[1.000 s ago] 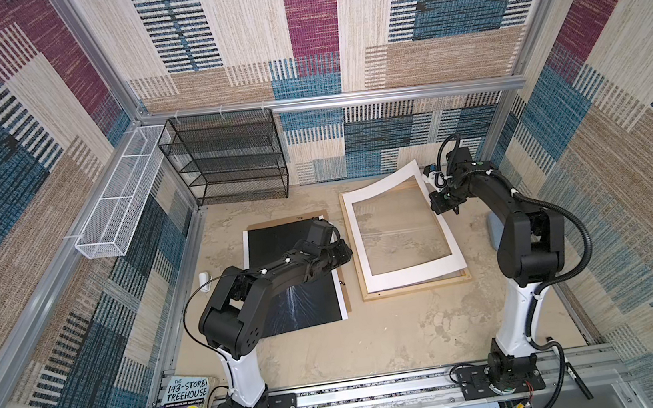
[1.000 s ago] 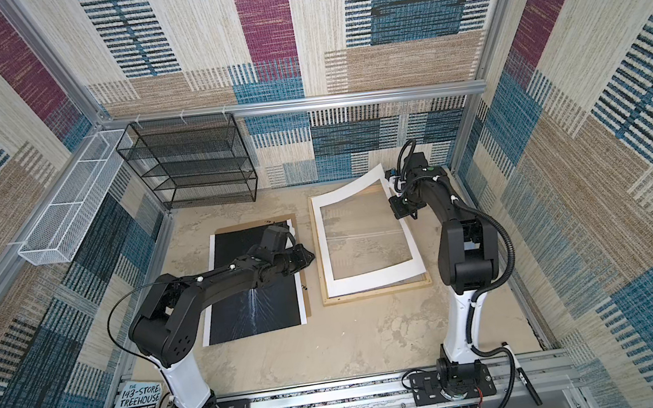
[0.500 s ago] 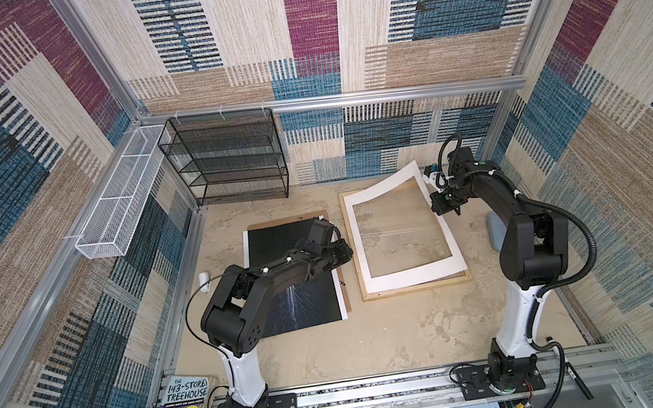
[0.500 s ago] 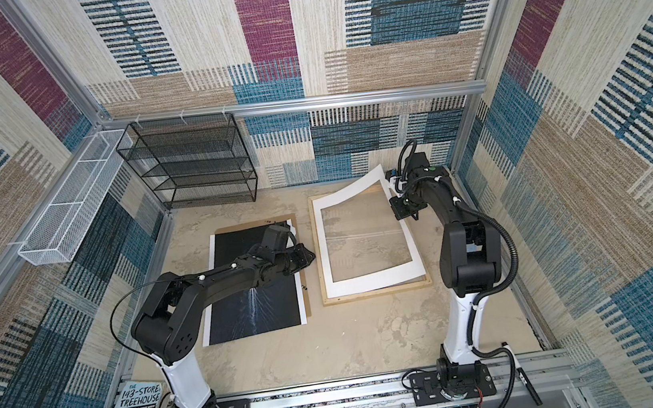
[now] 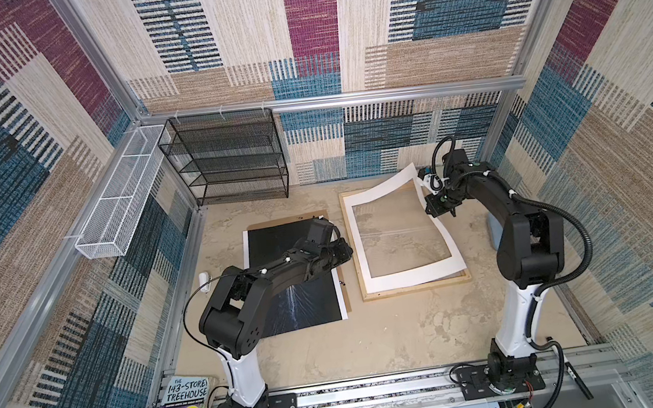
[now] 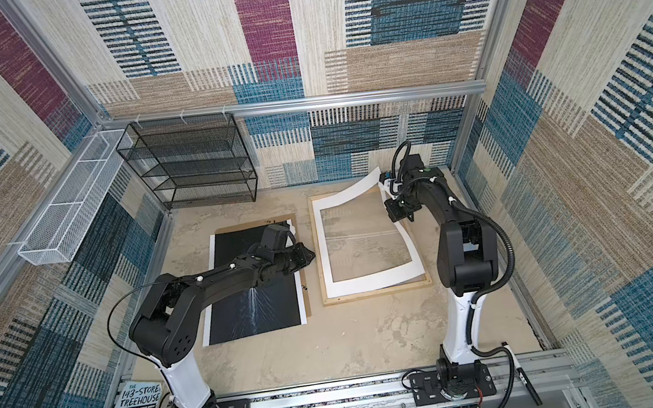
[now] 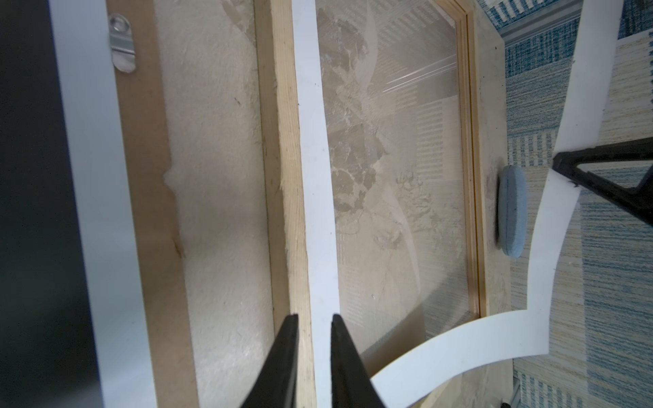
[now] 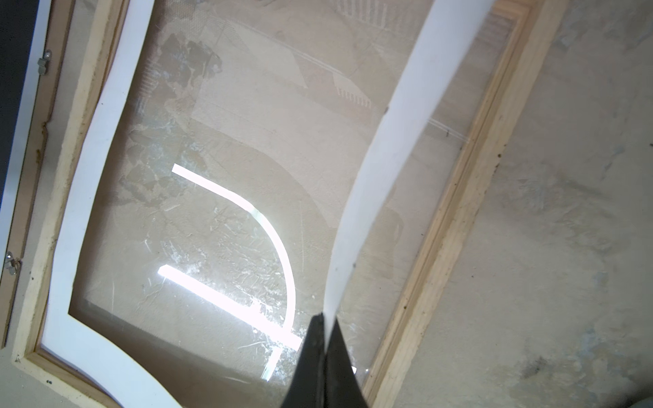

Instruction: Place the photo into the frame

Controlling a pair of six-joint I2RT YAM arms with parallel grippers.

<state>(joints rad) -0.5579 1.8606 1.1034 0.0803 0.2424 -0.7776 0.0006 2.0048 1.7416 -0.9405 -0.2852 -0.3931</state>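
Right gripper (image 8: 323,319) clamped on white mat (image 5: 408,276), holding one edge curled above frame (image 5: 414,287), likely to lay mat into frame. Left gripper (image 7: 314,319), jaws narrowly apart, over frame's photo-side rail, probably steadying. Photo (image 5: 298,300) face-up on backing board (image 5: 277,223) beside frame.

A robotics lab test cell: aluminium-profile framing (image 5: 346,99) lined with patchwork woven wall panels (image 5: 246,26) encloses a beige bench (image 5: 373,333). A left arm (image 5: 236,307) and a right arm (image 5: 530,248) are bolted to a slotted front rail (image 5: 379,391), with loose cabling showing.
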